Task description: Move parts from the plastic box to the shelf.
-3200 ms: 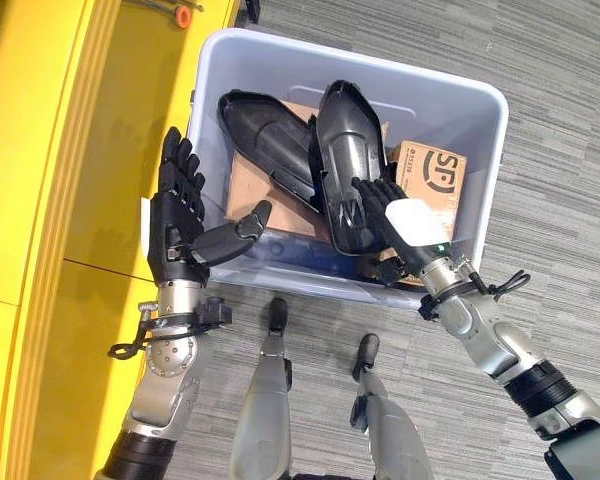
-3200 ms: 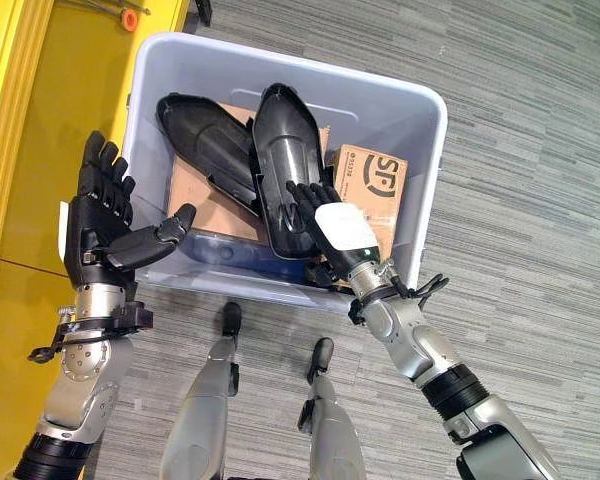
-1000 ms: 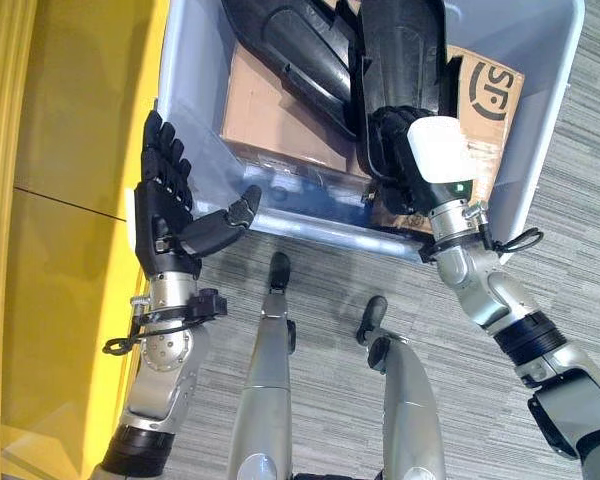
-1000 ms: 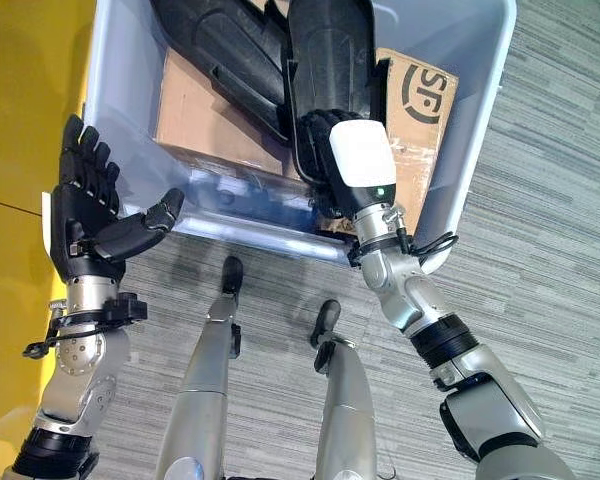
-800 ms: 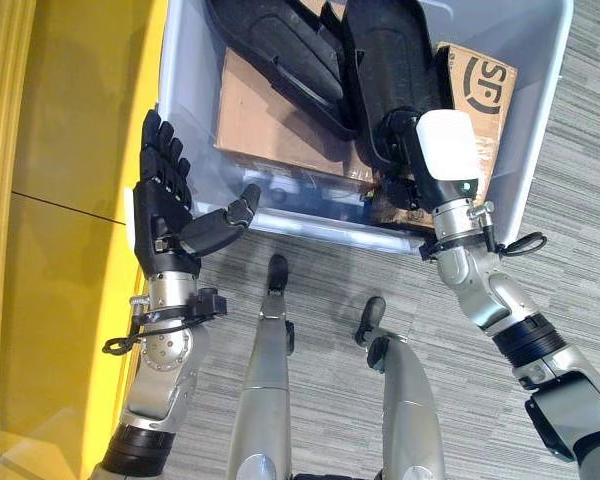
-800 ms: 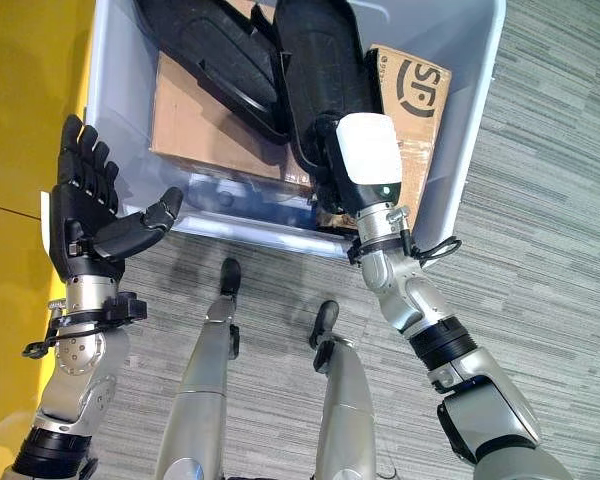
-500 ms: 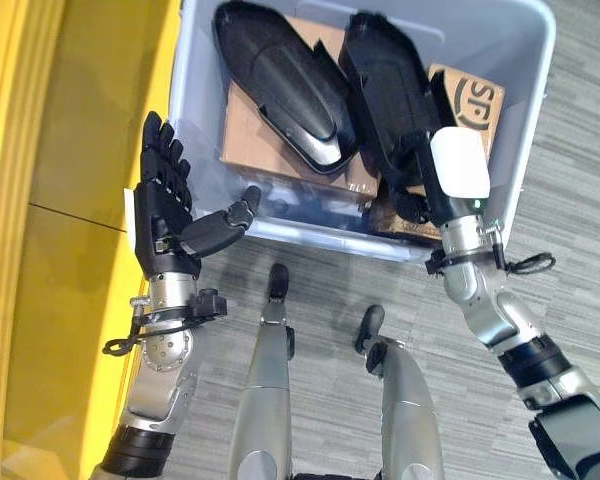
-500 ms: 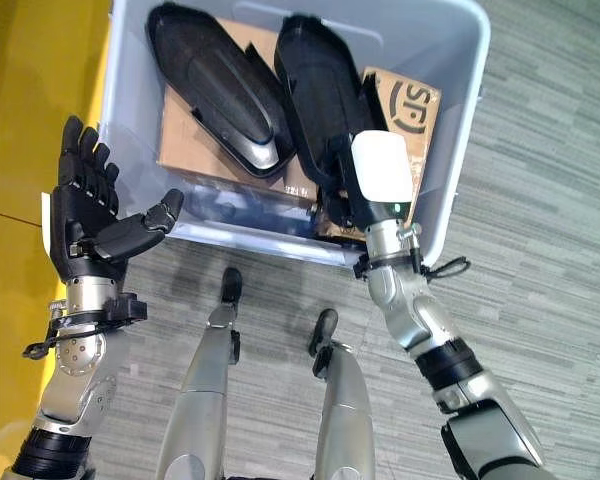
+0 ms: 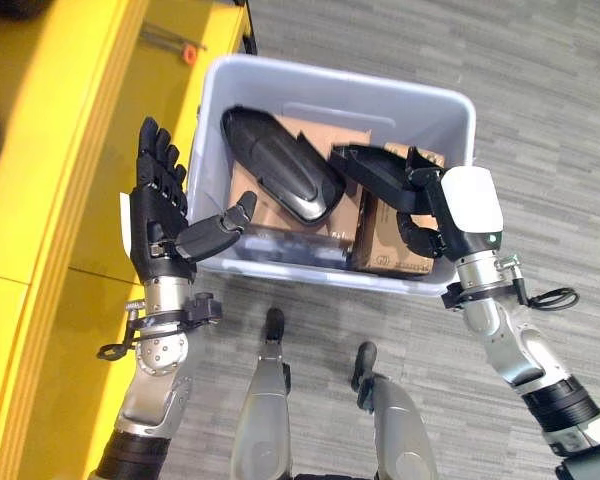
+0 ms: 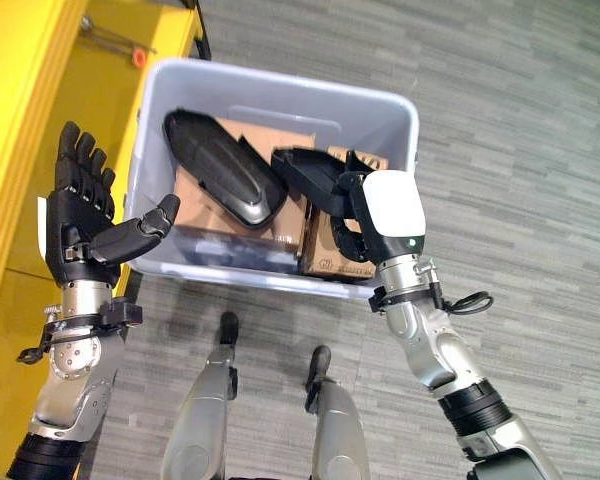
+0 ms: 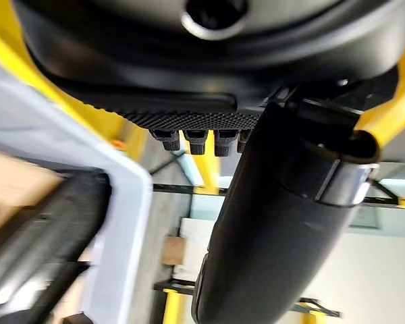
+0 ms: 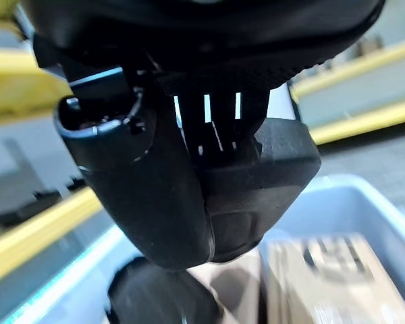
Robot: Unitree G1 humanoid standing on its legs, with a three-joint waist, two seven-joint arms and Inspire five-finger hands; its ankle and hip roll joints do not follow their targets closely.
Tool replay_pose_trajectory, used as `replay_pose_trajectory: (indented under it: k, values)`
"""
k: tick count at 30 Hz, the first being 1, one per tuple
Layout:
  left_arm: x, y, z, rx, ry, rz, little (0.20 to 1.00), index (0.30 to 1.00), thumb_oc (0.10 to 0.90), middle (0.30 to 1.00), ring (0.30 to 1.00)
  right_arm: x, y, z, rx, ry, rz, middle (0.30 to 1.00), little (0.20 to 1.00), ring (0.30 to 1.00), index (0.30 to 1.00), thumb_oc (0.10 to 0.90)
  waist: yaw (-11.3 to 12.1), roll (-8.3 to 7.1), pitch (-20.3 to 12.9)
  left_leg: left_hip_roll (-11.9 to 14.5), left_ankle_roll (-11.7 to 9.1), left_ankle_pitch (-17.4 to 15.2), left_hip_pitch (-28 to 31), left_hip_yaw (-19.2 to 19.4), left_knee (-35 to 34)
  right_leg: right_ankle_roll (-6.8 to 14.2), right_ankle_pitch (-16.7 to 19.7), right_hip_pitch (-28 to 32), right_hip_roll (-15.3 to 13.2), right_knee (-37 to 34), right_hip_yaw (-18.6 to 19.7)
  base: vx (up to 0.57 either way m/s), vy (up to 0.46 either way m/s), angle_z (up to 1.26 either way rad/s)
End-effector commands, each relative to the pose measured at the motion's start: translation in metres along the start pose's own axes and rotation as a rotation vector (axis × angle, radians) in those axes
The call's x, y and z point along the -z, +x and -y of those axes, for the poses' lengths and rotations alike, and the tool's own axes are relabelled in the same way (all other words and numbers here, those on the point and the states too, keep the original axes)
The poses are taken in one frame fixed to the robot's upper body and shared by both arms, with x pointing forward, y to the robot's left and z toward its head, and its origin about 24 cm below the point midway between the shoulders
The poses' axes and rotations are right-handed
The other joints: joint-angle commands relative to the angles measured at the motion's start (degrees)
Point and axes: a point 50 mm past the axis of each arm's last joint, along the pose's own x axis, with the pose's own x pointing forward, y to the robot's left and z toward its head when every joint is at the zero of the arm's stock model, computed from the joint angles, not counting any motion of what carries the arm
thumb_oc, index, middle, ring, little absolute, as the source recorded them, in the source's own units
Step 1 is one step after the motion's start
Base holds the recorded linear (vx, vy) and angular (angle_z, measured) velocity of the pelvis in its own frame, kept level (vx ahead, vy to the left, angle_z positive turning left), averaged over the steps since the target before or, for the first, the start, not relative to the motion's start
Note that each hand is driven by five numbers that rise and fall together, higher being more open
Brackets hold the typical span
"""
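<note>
Left eye view, operator: your left hand (image 9: 160, 225) hovers with fingers spread beside the box (image 9: 450, 115), by the yellow shelf (image 9: 50, 120). One part (image 9: 280, 180) lies inside; your right hand (image 9: 435, 205) grasps another part (image 9: 375, 170) above it.

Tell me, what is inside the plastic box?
The plastic box holds two black parts, one lying flat, one gripped by the right robot hand, above cardboard boxes. What lies beneath is hidden.

Head eyes look down, share plastic box (image 9: 280, 90); wrist views very close.
</note>
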Motion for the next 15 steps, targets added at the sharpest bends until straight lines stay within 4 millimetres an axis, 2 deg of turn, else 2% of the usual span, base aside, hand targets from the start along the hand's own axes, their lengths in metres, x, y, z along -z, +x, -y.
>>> replay_pose_trajectory:
  k: [1, 4, 5, 7, 8, 10, 15]
  values:
    - [-0.025, 0.002, 0.006, 0.111, 0.028, 0.153, 1.0, 1.0, 0.9, 1.0, 1.0, -0.026, 0.023, 0.049, 0.219, -0.02, 0.215, 0.3, 0.3, 0.3, 0.3, 0.4, -1.72, 0.14, -12.01, 3.27, -1.76, -0.39, 1.12, 1.14, -1.2, 1.2, -1.16, 9.71, -1.15, -7.59, 1.67, 0.1, -0.026, -0.06]
    - [-0.02, 0.0, 0.004, 0.122, 0.04, 0.125, 1.0, 1.0, 0.9, 1.0, 1.0, -0.03, 0.022, 0.052, 0.211, -0.014, 0.238, 0.3, 0.3, 0.3, 0.3, 0.4, -2.05, -0.06, -13.77, 3.54, -1.87, -0.3, 3.07, 1.69, -2.22, 1.43, -0.73, 11.45, -1.2, -8.88, 1.82, 0.06, -0.027, -0.07]
    - [-0.016, -0.002, 0.003, 0.131, 0.043, 0.102, 1.0, 1.0, 0.9, 1.0, 1.0, -0.031, 0.019, 0.052, 0.193, -0.005, 0.246, 0.3, 0.3, 0.3, 0.3, 0.4, -2.46, -0.17, -15.72, 3.82, -1.84, -0.32, 5.09, 2.13, -3.25, 1.54, -0.4, 13.02, -1.21, -9.96, 2.23, 0.08, -0.058, -0.06]
    - [-0.015, -0.004, 0.002, 0.136, 0.044, 0.09, 1.0, 1.0, 0.9, 1.0, 1.0, -0.032, 0.018, 0.053, 0.191, 0.001, 0.253, 0.3, 0.3, 0.3, 0.3, 0.4, -2.7, -0.2, -16.74, 4.05, -1.95, -0.23, 6.15, 2.56, -3.74, 1.63, -0.2, 13.78, -1.19, -10.37, 2.45, 0.06, -0.042, -0.09]
    - [-0.011, -0.007, 0.0, 0.135, 0.054, 0.066, 1.0, 1.0, 0.9, 1.0, 1.0, -0.032, 0.014, 0.052, 0.176, 0.013, 0.254, 0.3, 0.3, 0.3, 0.3, 0.4, -3.28, -0.12, -18.71, 4.36, -2.12, -0.12, 7.68, 3.14, -4.29, 1.67, -0.22, 14.97, -1.05, -10.71, 2.69, 0.04, -0.042, -0.07]
    - [-0.007, -0.01, -0.002, 0.132, 0.051, 0.04, 1.0, 1.0, 0.9, 1.0, 1.0, -0.033, 0.012, 0.051, 0.161, 0.023, 0.258, 0.3, 0.3, 0.3, 0.3, 0.4, -3.68, -0.05, -20.26, 4.8, -2.08, -0.03, 9.61, 3.74, -5.25, 1.6, -0.32, 15.78, -0.67, -10.82, 3.23, 0.04, -0.056, -0.1]
    - [0.001, -0.02, -0.01, 0.111, 0.078, -0.014, 1.0, 1.0, 0.9, 1.0, 1.0, -0.036, 0.009, 0.046, 0.124, 0.067, 0.261, 0.3, 0.3, 0.3, 0.3, 0.4, -4.22, 0.12, -23.22, 7.15, -2.47, 1.11, 13.83, 5.23, -7.04, 0.67, -2.24, 16.87, 1.2, -8.39, 5.08, 0.0, -0.086, -0.2]
